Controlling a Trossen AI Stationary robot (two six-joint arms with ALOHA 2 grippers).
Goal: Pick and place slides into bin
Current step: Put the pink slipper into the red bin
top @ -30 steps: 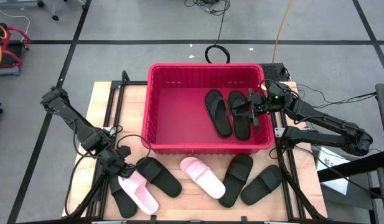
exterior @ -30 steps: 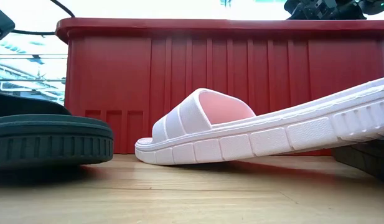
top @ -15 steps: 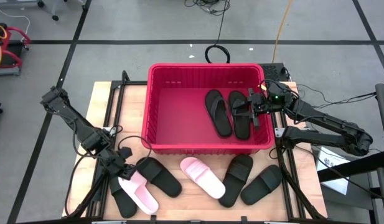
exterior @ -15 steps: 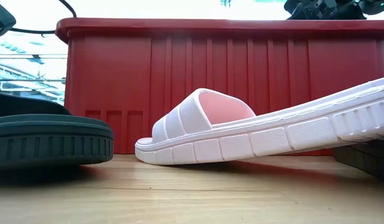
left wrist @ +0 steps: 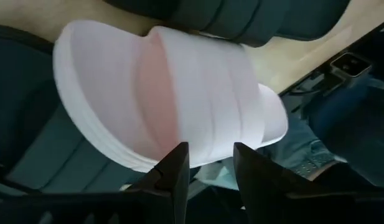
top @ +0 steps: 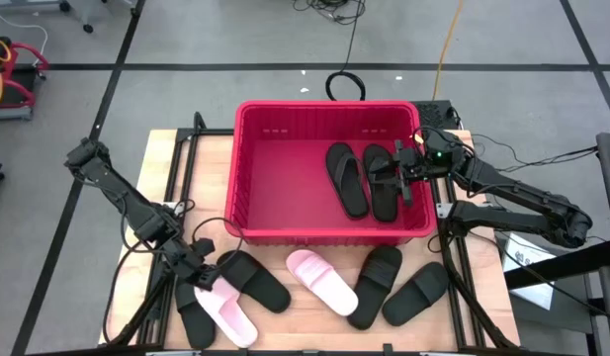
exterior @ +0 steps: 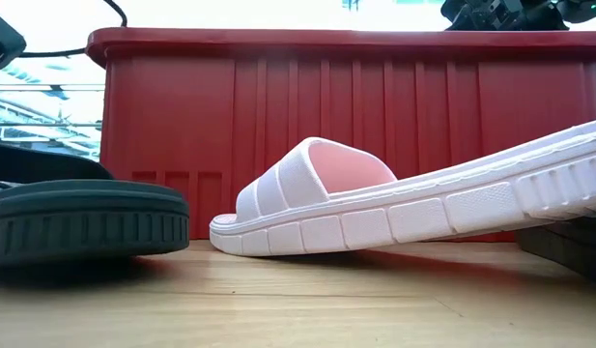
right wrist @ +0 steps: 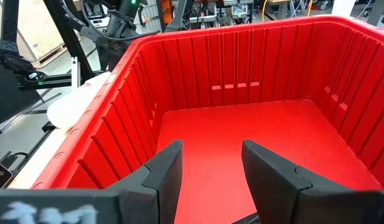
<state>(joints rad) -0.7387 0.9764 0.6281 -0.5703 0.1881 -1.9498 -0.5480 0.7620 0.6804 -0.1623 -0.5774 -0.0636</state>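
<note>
My left gripper (top: 201,275) (left wrist: 210,155) is open and low over a pale pink slide (top: 223,311) (left wrist: 179,93) at the table's near left. That slide lies partly on a black slide (top: 194,321) and beside another (top: 253,281). A second pink slide (top: 321,280) (exterior: 375,203) and two more black slides (top: 374,282) (top: 415,293) lie in front of the red bin (top: 324,105) (exterior: 375,116). Two black slides (top: 347,178) (top: 382,183) lie in the bin. My right gripper (top: 403,176) (right wrist: 211,168) hangs open and empty over the bin's right side. My left gripper comes from above, slanting toward the table's near edge. Its two fingers (left wrist: 176,168) stand on either side of the pink slide's side edge (left wrist: 210,140), where the wide strap meets the sole. The slide lies partly on one black slide. Whether the fingers pinch it, I cannot tell.
The bin's near wall (top: 324,235) stands just behind the row of slides. A black slide's sole (exterior: 75,222) fills the low view's left. Cables and frame rails (top: 176,213) run along the table's left and right sides. Bare wood shows at the near middle (top: 305,326).
My left gripper has moved a little toward the table's near edge, over the left pink slide. That slide has slid a little toward the near edge, and the black slide beside it has shifted slightly toward the right.
</note>
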